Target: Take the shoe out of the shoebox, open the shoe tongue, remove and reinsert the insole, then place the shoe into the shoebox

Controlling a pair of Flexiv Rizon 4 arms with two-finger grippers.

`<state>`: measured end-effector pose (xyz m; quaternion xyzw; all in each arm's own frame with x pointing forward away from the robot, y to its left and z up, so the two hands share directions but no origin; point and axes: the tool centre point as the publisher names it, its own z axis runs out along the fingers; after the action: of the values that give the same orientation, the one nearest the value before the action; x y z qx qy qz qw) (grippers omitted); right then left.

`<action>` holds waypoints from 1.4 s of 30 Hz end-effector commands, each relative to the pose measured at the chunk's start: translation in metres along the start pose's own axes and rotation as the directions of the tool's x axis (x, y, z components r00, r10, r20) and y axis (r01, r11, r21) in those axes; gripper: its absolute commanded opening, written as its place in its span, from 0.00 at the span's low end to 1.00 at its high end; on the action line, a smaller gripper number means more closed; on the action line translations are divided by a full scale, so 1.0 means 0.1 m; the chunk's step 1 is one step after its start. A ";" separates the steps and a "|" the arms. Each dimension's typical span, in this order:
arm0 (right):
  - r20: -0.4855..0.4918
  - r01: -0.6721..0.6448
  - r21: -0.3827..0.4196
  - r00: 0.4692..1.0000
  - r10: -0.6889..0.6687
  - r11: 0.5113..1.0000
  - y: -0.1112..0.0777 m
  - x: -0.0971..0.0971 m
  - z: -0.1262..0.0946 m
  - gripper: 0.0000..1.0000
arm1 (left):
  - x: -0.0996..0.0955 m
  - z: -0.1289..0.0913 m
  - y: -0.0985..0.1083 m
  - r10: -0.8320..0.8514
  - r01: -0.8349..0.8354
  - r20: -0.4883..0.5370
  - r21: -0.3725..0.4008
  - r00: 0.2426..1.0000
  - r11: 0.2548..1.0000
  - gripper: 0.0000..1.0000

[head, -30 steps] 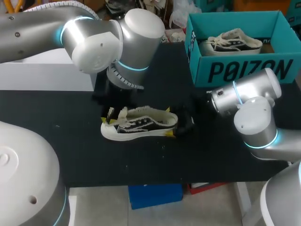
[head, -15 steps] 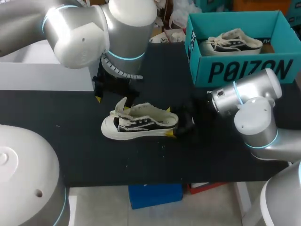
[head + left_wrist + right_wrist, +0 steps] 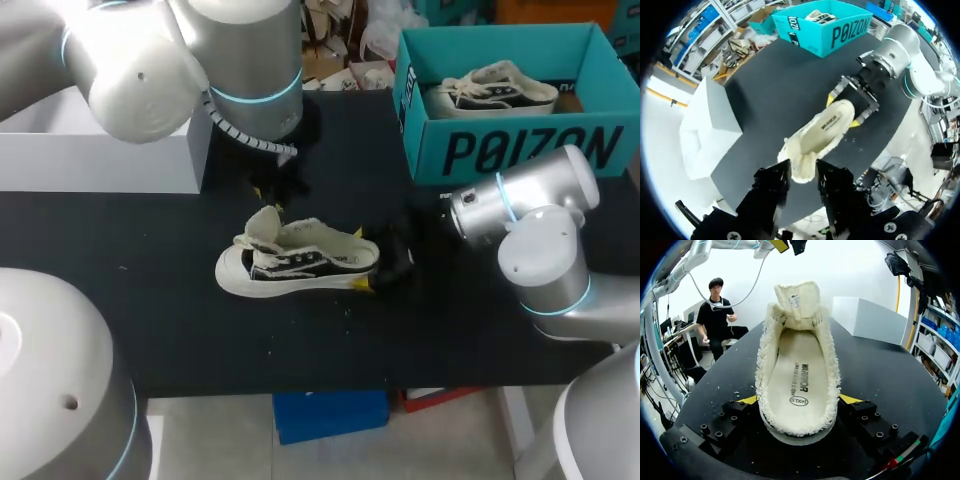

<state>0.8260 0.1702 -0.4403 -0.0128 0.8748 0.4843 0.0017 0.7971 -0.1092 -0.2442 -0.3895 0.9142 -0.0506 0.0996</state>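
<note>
Your left arm [image 3: 200, 60]: fat silver-grey housings, rounded caps, a glowing cyan ring at the joint, a ribbed grey cable looping off the wrist. Your right arm [image 3: 535, 235]: same silver shells, two cyan rings, a small dimple on the cap. Left tool [image 3: 802, 176]: black blocky fingers, cross-head screws at the base. Right tool [image 3: 799, 400]: black plates studded with socket bolts, yellow tips, red and green wiring at one side.

Bright, even light — soft sheen on the left arm [image 3: 140, 70], pale shoe [image 3: 300, 262] vivid against the matte black table [image 3: 450, 340].
</note>
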 end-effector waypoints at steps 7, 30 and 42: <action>0.002 -0.001 0.000 1.000 0.001 1.000 -0.03 -0.01 0.01 0.00 | -0.03 0.14 -0.16 0.575 -0.596 -0.424 0.097 0.700 0.797 0.00; 0.002 -0.001 0.000 1.000 0.001 1.000 -0.03 -0.01 0.01 0.00 | 0.14 0.50 -0.32 0.632 -0.642 -0.518 0.191 0.577 0.742 0.00; 0.002 -0.001 0.000 1.000 0.001 1.000 -0.03 -0.01 0.01 0.00 | 0.33 0.67 -0.39 0.613 -0.653 -0.536 0.144 0.581 0.744 0.00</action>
<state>0.8259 0.1701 -0.4402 -0.0129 0.8748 0.4843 0.0017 0.8129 -0.1521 -0.3009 -0.0111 0.9824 -0.0961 -0.1600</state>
